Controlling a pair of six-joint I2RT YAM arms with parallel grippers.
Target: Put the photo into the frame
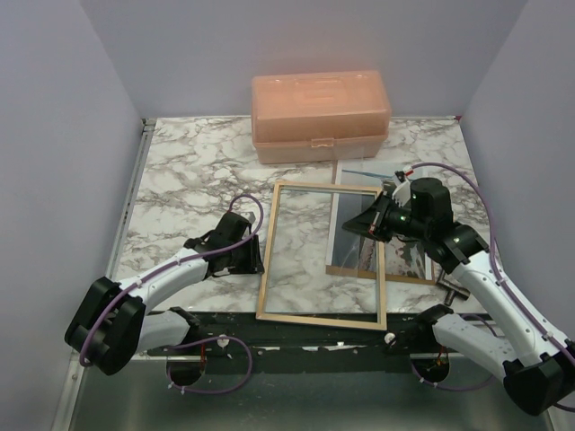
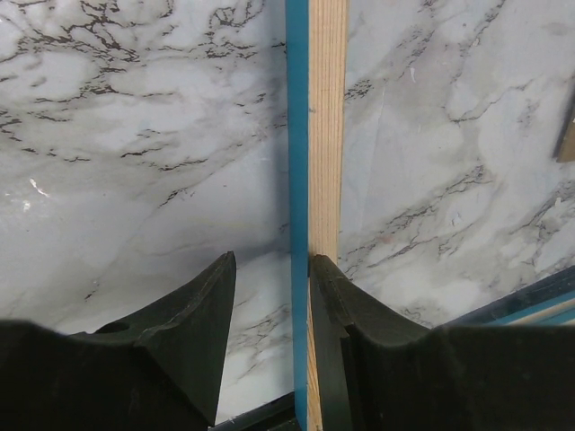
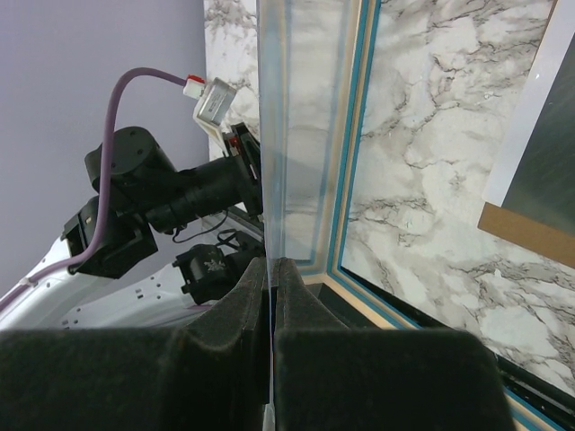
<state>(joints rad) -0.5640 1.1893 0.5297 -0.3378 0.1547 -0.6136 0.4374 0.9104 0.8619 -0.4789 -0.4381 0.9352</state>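
Right gripper (image 3: 271,262) clamps the pane (image 3: 301,135), raised at the right rim of the frame (image 1: 319,317), which lies flat, wood side up. Left gripper (image 2: 269,260) has one finger on its left rim, half spread. Photo (image 1: 409,259) rests on board (image 1: 359,271), just right. Step, likely: seating the pane. Next: lower it flat inside the rim.

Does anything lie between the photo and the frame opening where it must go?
Yes. The right rim of the frame lies across the photo, and the right gripper, shut on the pane, hangs over it.
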